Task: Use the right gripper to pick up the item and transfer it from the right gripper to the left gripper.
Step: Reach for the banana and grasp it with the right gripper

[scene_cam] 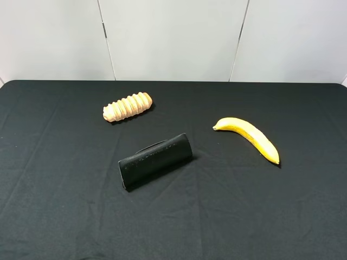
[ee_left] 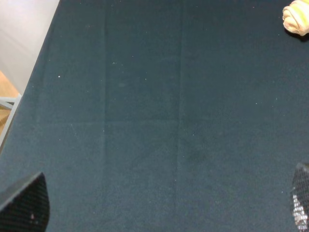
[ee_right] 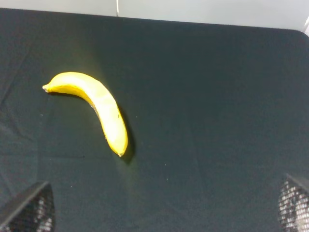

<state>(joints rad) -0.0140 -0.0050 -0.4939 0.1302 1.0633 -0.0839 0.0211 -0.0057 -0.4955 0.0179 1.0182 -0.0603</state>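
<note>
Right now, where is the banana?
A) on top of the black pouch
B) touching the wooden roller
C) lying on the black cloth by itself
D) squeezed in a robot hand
C: the banana lies flat on the black cloth, apart from the pouch and the roller.

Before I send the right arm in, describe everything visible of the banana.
The banana is smooth, yellow, curved and unpeeled. It lies flat on the black cloth, right of the black pouch and apart from it, one end toward the table's middle, the other nearer the front. Only the cloth touches it.
</note>
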